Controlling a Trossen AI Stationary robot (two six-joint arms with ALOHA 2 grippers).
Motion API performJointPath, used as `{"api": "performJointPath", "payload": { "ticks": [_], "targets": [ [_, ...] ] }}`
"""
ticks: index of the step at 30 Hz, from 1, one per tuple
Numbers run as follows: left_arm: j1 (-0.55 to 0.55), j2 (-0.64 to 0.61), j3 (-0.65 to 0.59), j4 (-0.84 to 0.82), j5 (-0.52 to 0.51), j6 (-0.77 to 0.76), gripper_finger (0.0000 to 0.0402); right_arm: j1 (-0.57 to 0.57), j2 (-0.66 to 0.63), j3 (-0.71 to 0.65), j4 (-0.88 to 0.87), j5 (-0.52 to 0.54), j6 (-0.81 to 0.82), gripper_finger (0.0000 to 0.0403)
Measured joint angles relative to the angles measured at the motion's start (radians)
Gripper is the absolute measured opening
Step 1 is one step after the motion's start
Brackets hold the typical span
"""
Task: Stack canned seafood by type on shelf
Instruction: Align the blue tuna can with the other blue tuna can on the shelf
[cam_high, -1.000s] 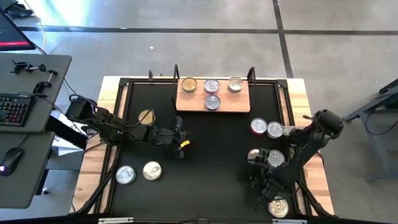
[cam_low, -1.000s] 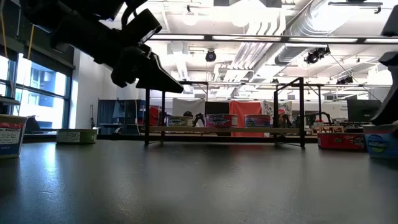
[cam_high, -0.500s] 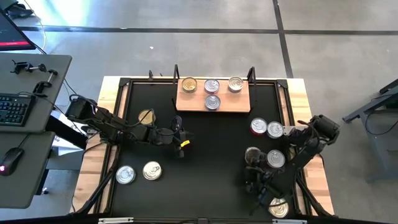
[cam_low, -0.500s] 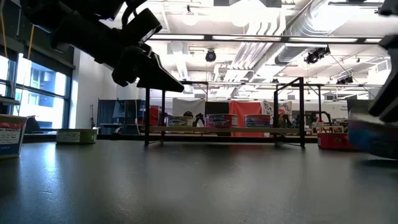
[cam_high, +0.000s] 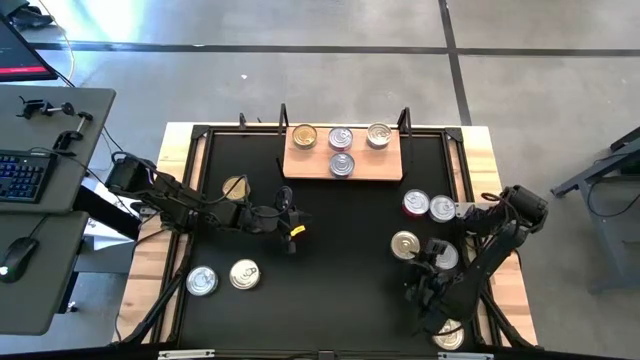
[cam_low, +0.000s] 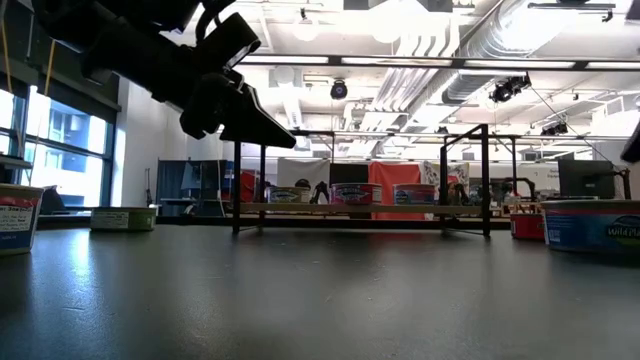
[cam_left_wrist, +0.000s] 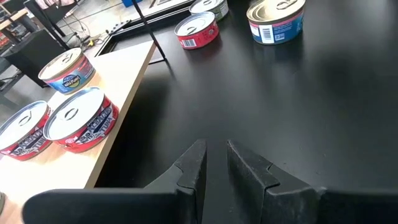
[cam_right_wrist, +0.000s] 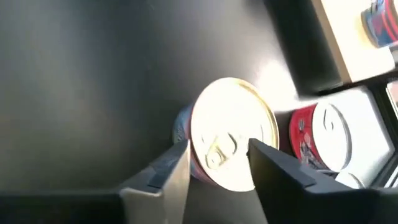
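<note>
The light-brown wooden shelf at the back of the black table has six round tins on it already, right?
Not six. The high view shows four round tins on the light-brown wooden shelf: three in a row at the back, one in front.

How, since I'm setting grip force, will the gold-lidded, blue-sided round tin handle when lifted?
The gold-lidded, blue-sided round tin looks like rigid metal, so it probably won't deform. Its low, wide shape, standing flat on the black tabletop, suggests it's unlikely to tip. Its smooth curved wall might slip in a light grip.
</note>
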Motion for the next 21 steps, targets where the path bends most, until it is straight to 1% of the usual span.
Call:
{"api": "performJointPath", "payload": {
  "ticks": [2,5,7,9,12,15,17,21],
  "targets": [
    [0.000,0.000,0.000,0.000,0.001,0.000,0.0053,0.000,0.000,-0.051,0.052,0.006,-0.027,0.0193],
    [0.000,0.000,0.000,0.000,0.001,0.000,0.0053,0.000,0.000,-0.121,0.149,0.019,-0.157,0.0223],
    [0.000,0.000,0.000,0.000,0.001,0.000,0.0053,-0.003,0.000,-0.169,0.206,0.021,-0.220,0.0229],
    [0.000,0.000,0.000,0.000,0.001,0.000,0.0053,-0.010,0.000,-0.212,0.265,0.037,-0.265,0.0226],
    [0.000,0.000,0.000,0.000,0.001,0.000,0.0053,-0.028,-0.004,-0.269,0.347,0.085,-0.333,0.0205],
    [0.000,0.000,0.000,0.000,0.001,0.000,0.0053,-0.040,-0.005,-0.305,0.433,0.155,-0.408,0.0175],
    [0.000,0.000,0.000,0.001,0.001,0.000,0.0053,-0.050,-0.004,-0.319,0.470,0.196,-0.431,0.0152],
    [0.000,0.000,0.000,0.001,0.001,0.000,0.0053,-0.085,-0.004,-0.323,0.503,0.220,-0.440,0.0109]
  ]
}}
